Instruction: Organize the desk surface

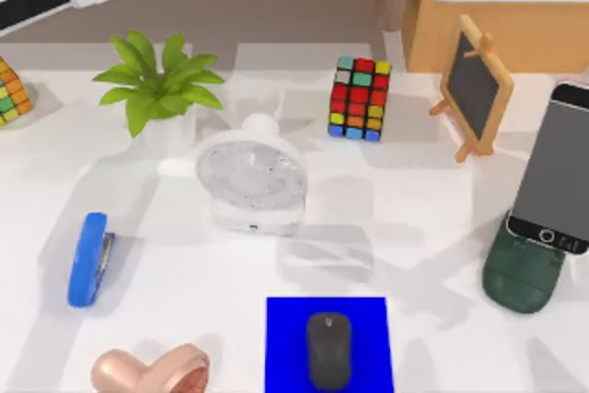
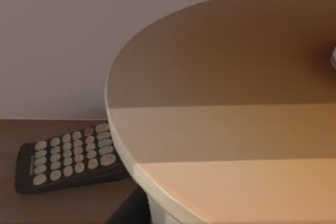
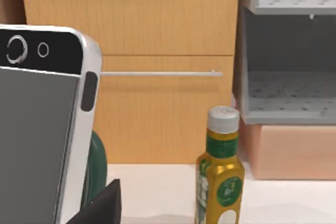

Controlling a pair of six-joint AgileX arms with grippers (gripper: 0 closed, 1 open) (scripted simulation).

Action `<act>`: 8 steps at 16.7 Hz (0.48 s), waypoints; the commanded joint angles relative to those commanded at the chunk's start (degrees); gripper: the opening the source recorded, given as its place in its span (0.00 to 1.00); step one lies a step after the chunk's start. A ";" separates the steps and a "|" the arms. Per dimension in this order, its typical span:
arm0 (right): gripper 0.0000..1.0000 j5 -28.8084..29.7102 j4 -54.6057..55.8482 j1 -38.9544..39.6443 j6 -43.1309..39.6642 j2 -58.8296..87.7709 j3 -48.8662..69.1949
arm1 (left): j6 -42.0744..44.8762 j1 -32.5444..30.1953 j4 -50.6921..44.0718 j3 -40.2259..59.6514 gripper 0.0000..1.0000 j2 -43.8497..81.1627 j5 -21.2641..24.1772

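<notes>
The desk surface [image 1: 423, 227] is a broad white tabletop with objects spread over it. A black mouse [image 1: 329, 349] lies on a blue mat [image 1: 285, 347] at the front middle. A phone [image 1: 557, 172] leans in a dark green stand [image 1: 520, 278] at the right. In the right wrist view the phone [image 3: 37, 124] is very close, with a dark part of my right gripper [image 3: 102, 205] just beside it. A dark part of my left gripper [image 2: 126, 211] hangs off the desk near a round tan table [image 2: 226, 119].
A white fan [image 1: 250, 177], a potted plant [image 1: 156, 85], a Rubik's cube [image 1: 360, 97], a small easel blackboard [image 1: 474, 89], a blue stapler [image 1: 88, 260] and a pink object [image 1: 152, 370] stand on the desk. The tan cabinet [image 1: 497, 6] is behind. A bottle [image 3: 219, 171] and remote control are nearby.
</notes>
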 joint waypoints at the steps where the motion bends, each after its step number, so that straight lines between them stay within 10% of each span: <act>1: 1.00 0.00 0.00 0.00 0.00 0.00 0.00 | 0.00 0.00 0.00 0.00 0.00 0.00 0.00; 8: 1.00 0.00 0.00 0.00 0.00 0.00 0.00 | 1.76 -0.12 -0.68 -1.45 0.00 -1.43 0.75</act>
